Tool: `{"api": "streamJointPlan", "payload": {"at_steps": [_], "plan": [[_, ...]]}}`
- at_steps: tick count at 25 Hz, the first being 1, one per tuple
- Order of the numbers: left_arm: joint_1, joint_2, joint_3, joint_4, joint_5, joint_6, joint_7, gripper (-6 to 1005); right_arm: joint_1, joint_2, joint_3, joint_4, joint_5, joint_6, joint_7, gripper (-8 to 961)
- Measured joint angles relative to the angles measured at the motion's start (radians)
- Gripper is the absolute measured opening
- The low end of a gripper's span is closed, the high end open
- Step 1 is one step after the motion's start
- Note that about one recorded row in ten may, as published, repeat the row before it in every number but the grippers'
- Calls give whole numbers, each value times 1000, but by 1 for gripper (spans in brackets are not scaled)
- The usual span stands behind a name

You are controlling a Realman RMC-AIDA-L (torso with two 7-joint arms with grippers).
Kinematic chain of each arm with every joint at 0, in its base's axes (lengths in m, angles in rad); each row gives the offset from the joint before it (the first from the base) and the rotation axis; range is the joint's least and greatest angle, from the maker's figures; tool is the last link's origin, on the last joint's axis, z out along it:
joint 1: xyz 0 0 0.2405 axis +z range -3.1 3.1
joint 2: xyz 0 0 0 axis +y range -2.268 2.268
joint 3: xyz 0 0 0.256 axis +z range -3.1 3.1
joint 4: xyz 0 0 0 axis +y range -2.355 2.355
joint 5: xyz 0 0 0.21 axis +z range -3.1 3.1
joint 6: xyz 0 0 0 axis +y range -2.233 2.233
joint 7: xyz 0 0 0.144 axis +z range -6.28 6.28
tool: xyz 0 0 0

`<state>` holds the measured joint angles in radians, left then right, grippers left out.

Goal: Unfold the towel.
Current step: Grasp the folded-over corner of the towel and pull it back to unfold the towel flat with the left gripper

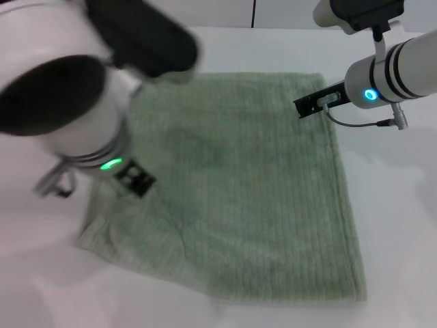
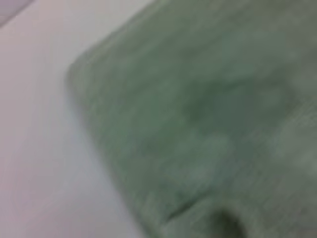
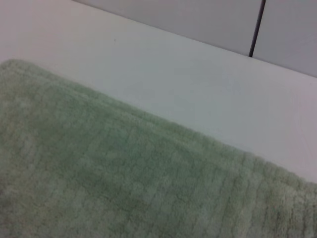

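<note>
The towel lies spread flat across the middle of the head view, from the upper centre down to the lower right, on the white bench. It is pale green with fine ribbed lines, and its right and lower edges run fairly straight. Its lower left corner, at the left of the frame, is a little rumpled, with a soft crease running inward from it.

The left claw sits at the left of the head view, over the towel's left edge just above that rumpled corner. Only its dark tip shows below the big white arm, so whether it is spread, pressed together or pinching the cloth cannot be told. The left wrist view shows blurred towel filling most of the frame, with a rounded corner toward the upper left and bare bench beside it.

The right claw is in the upper right of the head view, at the towel's far right corner. Its dark tip meets the cloth edge, but its state cannot be told either. The right wrist view shows the towel across the lower half, its hemmed edge running diagonally, with bench beyond it.
</note>
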<state>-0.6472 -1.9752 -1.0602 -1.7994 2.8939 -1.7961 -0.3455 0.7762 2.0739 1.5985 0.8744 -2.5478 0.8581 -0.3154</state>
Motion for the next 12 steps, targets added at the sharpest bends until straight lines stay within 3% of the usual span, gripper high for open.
{"api": "streamJointPlan", "payload": {"at_steps": [4,5,12], "plan": [[-75,-80,4,113,-1,92,90,494,-2,0,0,0,0,1,0,27],[-80,-88,10,138,-1,116,101,494,-4,0,0,0,0,1,0,27],[-94,-85,24,277,-2,184,107,494,-11,1,0,2,1,7,1,28]]}}
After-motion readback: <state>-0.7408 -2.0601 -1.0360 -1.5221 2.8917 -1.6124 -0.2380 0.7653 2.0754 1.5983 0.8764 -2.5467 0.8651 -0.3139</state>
